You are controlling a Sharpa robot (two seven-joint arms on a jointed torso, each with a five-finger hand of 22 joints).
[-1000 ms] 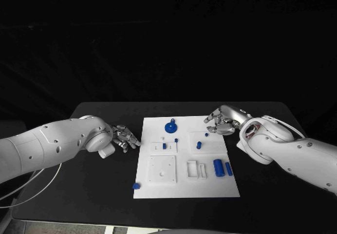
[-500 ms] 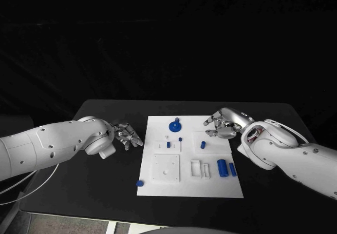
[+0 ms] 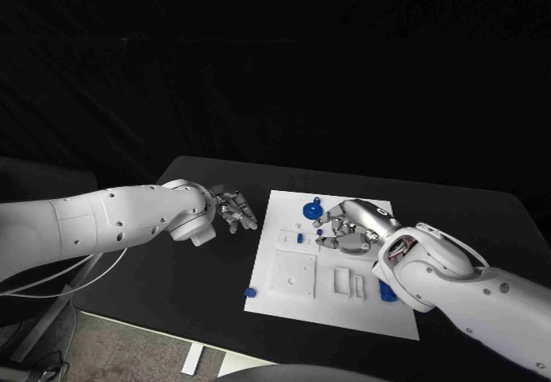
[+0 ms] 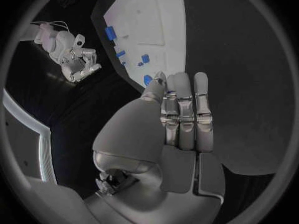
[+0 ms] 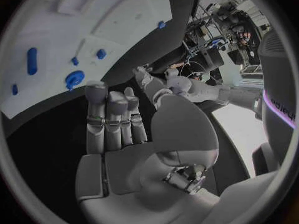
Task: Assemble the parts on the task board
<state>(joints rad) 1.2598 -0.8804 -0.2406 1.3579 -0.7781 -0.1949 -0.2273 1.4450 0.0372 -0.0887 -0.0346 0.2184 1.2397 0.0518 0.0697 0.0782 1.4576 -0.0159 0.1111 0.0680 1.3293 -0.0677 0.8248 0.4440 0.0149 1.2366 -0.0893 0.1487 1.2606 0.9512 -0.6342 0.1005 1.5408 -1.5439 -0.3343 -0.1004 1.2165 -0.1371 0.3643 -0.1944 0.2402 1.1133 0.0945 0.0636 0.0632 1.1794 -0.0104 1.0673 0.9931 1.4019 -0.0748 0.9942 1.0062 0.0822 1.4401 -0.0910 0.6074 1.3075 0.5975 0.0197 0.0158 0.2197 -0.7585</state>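
Observation:
The white task board lies in the middle of the black table. A round blue part sits near its far edge, and a small blue peg stands just below it. Another small blue part rests at the board's near left edge. A blue cylinder shows partly behind my right arm. My right hand hovers over the board's far right area, beside the round part, holding nothing; its fingers are curled. My left hand hangs left of the board, its fingers straight and empty.
Black table surrounds the board on all sides. White raised fixtures occupy the board's middle. In the right wrist view the board carries several blue parts, among them an oblong one.
The whole head view has shifted, so the camera moved. My right hand now lies further in over the board, closer to the round blue part. My left hand stays beside the board's left edge.

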